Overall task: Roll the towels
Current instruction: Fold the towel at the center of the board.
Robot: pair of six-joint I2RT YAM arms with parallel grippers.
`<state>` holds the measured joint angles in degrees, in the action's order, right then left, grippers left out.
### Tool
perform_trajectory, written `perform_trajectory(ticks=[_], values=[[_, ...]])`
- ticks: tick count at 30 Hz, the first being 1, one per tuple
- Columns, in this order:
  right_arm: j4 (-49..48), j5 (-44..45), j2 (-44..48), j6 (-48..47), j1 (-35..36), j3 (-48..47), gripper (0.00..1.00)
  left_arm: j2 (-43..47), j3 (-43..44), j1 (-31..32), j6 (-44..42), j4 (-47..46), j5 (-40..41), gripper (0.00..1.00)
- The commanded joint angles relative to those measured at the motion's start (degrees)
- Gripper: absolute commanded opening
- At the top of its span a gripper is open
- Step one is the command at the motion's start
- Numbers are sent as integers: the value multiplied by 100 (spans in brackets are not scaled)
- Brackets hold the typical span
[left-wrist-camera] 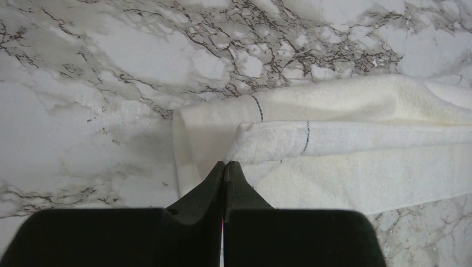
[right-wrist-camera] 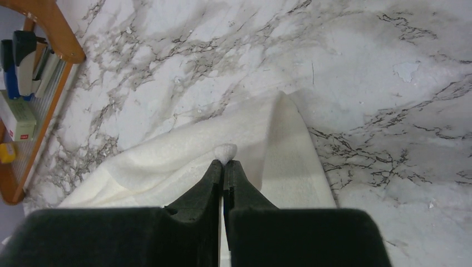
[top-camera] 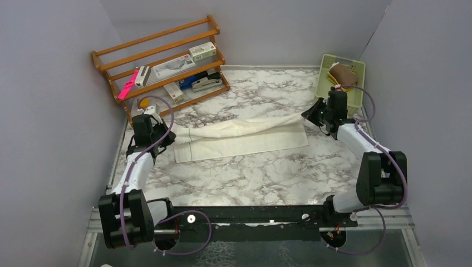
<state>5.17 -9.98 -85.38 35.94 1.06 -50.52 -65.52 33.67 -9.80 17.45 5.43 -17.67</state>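
left claw [left-wrist-camera: 224, 166] pinches the left end of the cream towel [top-camera: 245, 140], which lies stretched across the mid tabletop [top-camera: 250, 181] with its far long edge doubled over, right claw [right-wrist-camera: 224, 163] pinches its lifted right corner; looks like the narrowing fold, next likely laying that edge flat before rolling.
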Motion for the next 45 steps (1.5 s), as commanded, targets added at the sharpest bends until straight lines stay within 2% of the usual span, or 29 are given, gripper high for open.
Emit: perform_trajectory(ticks=[1, 6, 15, 22, 25, 26, 29, 32, 33, 34, 35, 36, 38, 41, 45], values=[[216, 264, 400, 134, -29, 247, 1, 193, 132, -56, -91, 168, 66, 0], [374, 533, 500, 36, -55, 460, 1, 251, 245, -53, -442, 403, 397, 0], [278, 444, 472, 333, -311, 813, 1, 434, 131, -57, -781, 339, 1130, 0], [300, 417, 511, 413, -404, 898, 1, 380, 49, -51, -678, 372, 1015, 0], [276, 361, 530, 392, -409, 951, 5, 390, 1, -53, -552, 397, 931, 0], [267, 349, 548, 380, -413, 967, 7, 405, -1, -49, -510, 441, 909, 2], [234, 404, 709, 391, -447, 1091, 15, 499, -5, -54, -405, 593, 788, 20], [57, 633, 1138, 495, -473, 1390, 35, 944, -96, -51, -130, 691, 695, 31], [16, 723, 1286, 509, -475, 1457, 42, 1147, -150, -49, -31, 688, 672, 39], [3, 815, 1420, 510, -475, 1480, 48, 1394, -201, -47, 79, 681, 669, 57], [24, 888, 1533, 489, -475, 1472, 50, 1640, -237, -51, 155, 673, 669, 70], [87, 943, 1585, 454, -475, 1407, 51, 1858, -249, -53, 202, 675, 706, 79], [116, 889, 1525, 359, -475, 1274, 52, 2157, -200, -53, 243, 707, 817, 82], [-158, 512, 1472, 208, -475, 1231, 52, 2009, -41, -48, 181, 598, 784, 81], [-559, -177, 1152, -18, -408, 1028, 52, 1162, 300, -48, 424, 356, 192, 69]])
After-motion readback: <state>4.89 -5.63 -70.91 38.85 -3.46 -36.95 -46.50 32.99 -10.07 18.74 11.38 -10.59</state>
